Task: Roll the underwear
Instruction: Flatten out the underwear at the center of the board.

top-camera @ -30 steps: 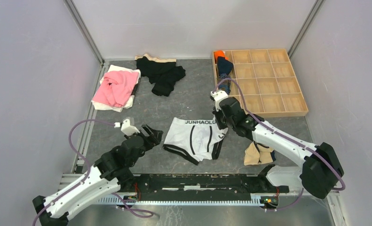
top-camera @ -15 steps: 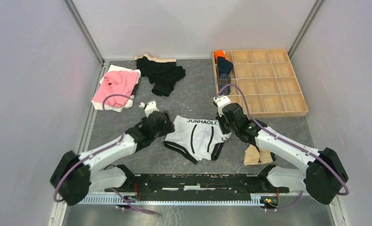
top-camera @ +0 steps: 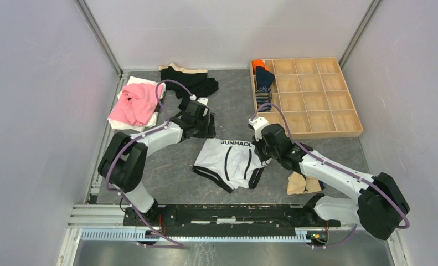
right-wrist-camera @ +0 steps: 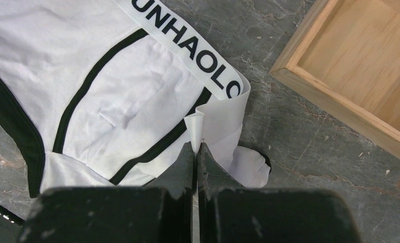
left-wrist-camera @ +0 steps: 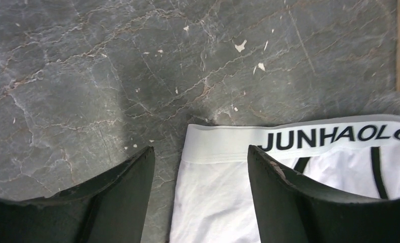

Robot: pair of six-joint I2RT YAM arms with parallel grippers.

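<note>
A grey stone-patterned table (top-camera: 166, 166) carries a wooden divided tray (top-camera: 338, 133) at its far right, and near the middle white briefs (top-camera: 230, 163) with black trim lie spread flat, waistband toward the far side. The right gripper (right-wrist-camera: 196, 147) is pinched closed on a fold at the briefs' right waistband corner. The left gripper (left-wrist-camera: 200, 157) hangs over the left waistband corner, fingers spread wide, gripping nothing.

Briefs (top-camera: 233, 163), clothes (top-camera: 133, 102), tray (top-camera: 330, 134) on table (top-camera: 172, 177)
</note>
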